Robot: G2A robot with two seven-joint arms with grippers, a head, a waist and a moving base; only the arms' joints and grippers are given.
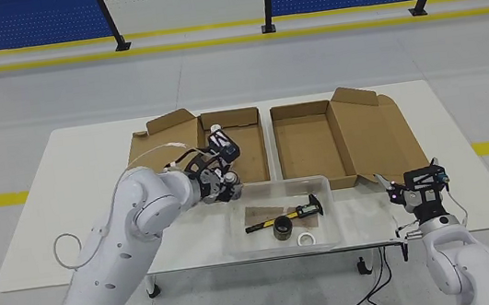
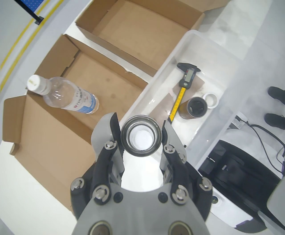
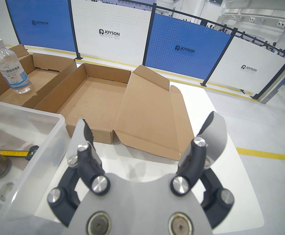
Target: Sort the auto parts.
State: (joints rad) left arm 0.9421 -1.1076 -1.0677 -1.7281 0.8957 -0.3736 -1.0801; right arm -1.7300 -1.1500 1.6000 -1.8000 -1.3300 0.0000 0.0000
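We hold metal ring (image 2: 141, 153) clamped in left gripper (image 2: 140, 131), well above rim of clear bin (image 1: 276, 183): high enough, we judge, to pass toward cardboard box (image 2: 51, 142) behind bin. Right gripper (image 3: 148, 118) beside bin, fingers spread, empty.

Left arm is bending inward across the front, left gripper (image 2: 140, 133) tilted well off straight down, fingers (image 2: 114, 130) pressing on both sides of a metal ring (image 2: 140, 153) (contact on each pad). Right arm is sitting tucked close, right gripper (image 3: 148, 126) gaping wide.
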